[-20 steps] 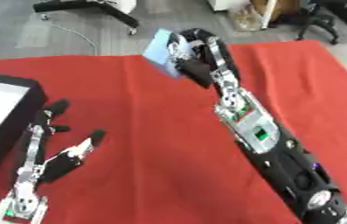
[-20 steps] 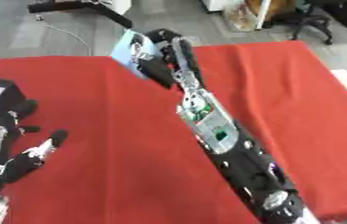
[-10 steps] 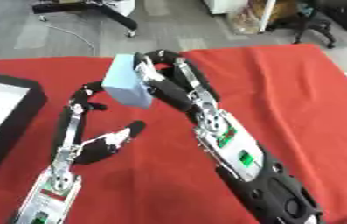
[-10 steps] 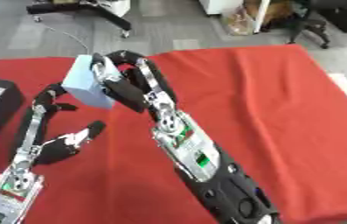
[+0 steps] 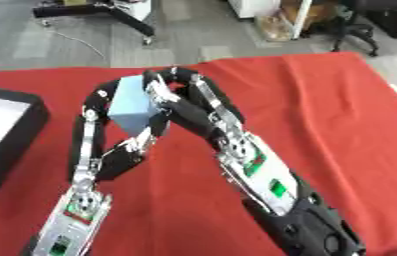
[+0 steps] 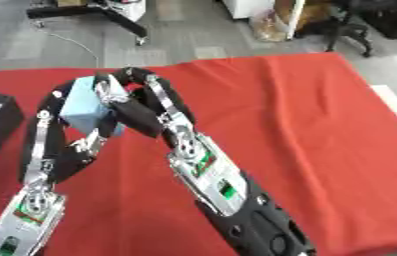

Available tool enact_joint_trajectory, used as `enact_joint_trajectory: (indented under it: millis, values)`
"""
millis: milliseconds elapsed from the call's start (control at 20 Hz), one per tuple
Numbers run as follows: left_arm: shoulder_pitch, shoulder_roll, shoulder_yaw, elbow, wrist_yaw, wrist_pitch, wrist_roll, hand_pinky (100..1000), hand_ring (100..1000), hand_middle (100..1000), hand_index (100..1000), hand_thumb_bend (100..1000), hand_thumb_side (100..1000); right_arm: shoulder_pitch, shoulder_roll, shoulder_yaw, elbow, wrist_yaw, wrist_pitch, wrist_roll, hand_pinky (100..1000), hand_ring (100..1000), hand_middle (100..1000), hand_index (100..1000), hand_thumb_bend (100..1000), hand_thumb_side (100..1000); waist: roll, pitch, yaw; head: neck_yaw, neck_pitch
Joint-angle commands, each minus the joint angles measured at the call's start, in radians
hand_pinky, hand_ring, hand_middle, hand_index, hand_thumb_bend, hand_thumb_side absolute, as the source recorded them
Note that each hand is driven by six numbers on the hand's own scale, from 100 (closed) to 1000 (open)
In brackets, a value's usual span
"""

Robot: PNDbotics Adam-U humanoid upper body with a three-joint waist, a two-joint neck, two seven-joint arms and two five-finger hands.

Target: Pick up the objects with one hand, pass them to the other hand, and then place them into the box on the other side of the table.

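— Blue, is it, that block up there?
— Yes, a pale blue rectangular block (image 5: 134, 111), held above the red cloth-covered bench (image 5: 324, 115). The right hand (image 5: 177, 107) has its fingers curled round it; the left hand (image 5: 114, 145) wraps it from the other side.
— And the box?
— A black box with a white inside (image 5: 5, 125) sits at the bench's left edge.
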Motion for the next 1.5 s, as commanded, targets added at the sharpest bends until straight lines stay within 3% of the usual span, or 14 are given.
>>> enact_joint_trajectory:
  millis: [50,200,300,550,750,950,1050,1250,1400,1500]
  values:
    - [-0.02,-0.009,-0.009,-0.015,0.01,-0.005,-0.006,623,780,665,744,373,395,-0.01,0.006,0.005,-0.023,-0.011,-0.001,0.01,406,441,411,483,100,503,-0.01,-0.029,-0.002,0.003,-0.009]
    - [-0.019,-0.01,-0.011,-0.014,0.017,-0.007,-0.016,582,733,606,697,261,354,-0.009,0.006,0.005,-0.028,-0.02,-0.004,0.023,448,476,458,533,100,552,-0.009,-0.029,-0.003,0.003,-0.008]
    - [-0.017,-0.01,-0.011,-0.013,0.025,-0.011,-0.017,572,721,592,684,241,349,-0.01,0.004,0.004,-0.034,-0.026,-0.009,0.039,483,505,493,570,100,587,-0.009,-0.03,-0.003,0.004,-0.007]
    - [0.003,-0.002,0.003,-0.007,0.038,-0.02,-0.003,553,695,561,656,213,343,-0.021,-0.015,-0.011,-0.078,-0.005,-0.077,0.206,683,739,763,827,100,785,-0.007,-0.031,-0.004,0.007,-0.005]
    - [0.032,0.022,0.031,-0.02,0.029,-0.02,0.017,556,696,559,654,213,341,-0.035,-0.05,-0.067,-0.135,0.037,-0.147,0.308,780,846,874,929,100,833,-0.005,-0.034,-0.003,0.013,-0.001]
    - [0.066,0.057,0.077,-0.061,0.014,-0.011,0.055,559,694,558,653,213,338,-0.032,-0.082,-0.149,-0.188,0.104,-0.193,0.326,796,865,893,944,100,822,-0.002,-0.037,0.0,0.039,0.001]
    - [0.085,0.085,0.106,-0.099,0.003,-0.002,0.078,562,689,556,652,215,335,-0.021,-0.093,-0.191,-0.204,0.134,-0.207,0.308,797,859,889,942,100,809,0.002,-0.039,0.002,0.085,0.008]
    - [0.126,0.179,0.207,-0.207,-0.032,0.043,0.145,565,679,552,649,217,330,0.035,-0.105,-0.26,-0.184,0.174,-0.22,0.244,785,839,873,936,100,804,0.015,-0.045,0.009,0.251,0.024]
    - [0.154,0.254,0.286,-0.277,-0.039,0.086,0.193,571,667,550,650,226,327,0.077,-0.101,-0.283,-0.141,0.193,-0.227,0.199,778,831,866,931,100,809,0.025,-0.05,0.011,0.347,0.033]
    - [0.179,0.323,0.346,-0.299,-0.088,0.145,0.212,572,666,553,653,238,328,0.102,-0.098,-0.289,-0.114,0.206,-0.235,0.18,777,829,864,931,100,810,0.033,-0.053,0.011,0.418,0.044]
